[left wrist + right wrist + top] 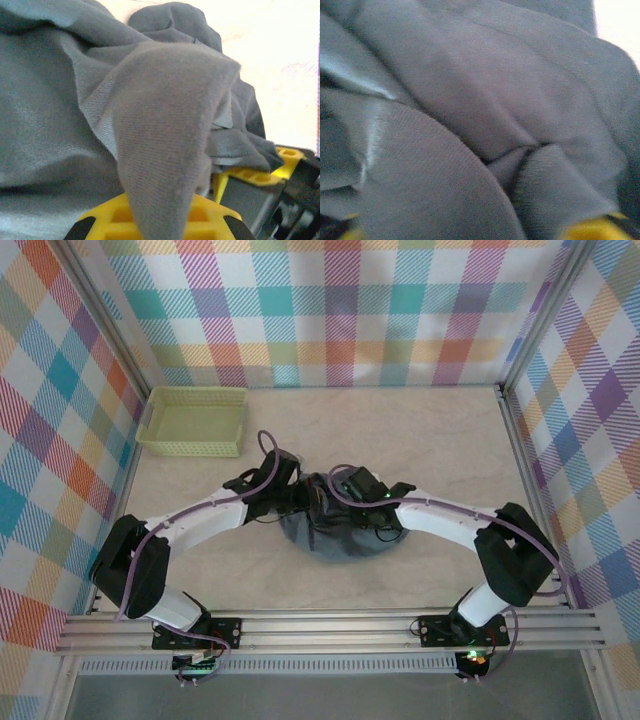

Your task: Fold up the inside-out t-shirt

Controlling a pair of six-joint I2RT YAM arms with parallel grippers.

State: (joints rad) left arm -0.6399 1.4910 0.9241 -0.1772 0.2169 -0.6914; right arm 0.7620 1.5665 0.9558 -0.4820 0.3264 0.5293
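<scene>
Two robot arms meet over the inside-out t-shirt (330, 538), which lies bunched in a rumpled heap near the middle of the table (430, 440).
The left gripper (296, 498) is pressed together, pinching a raised fold of the grey cloth that drapes over its yellow finger (205, 217). The right gripper (352, 502) is buried in the fabric, partly open, and whether it is moving cannot be told. A green basket (195, 420) sits well apart at the far left corner.

Top view high, looks down on table (430, 440); wrist views pressed near t-shirt (60, 125), shared by all.
</scene>
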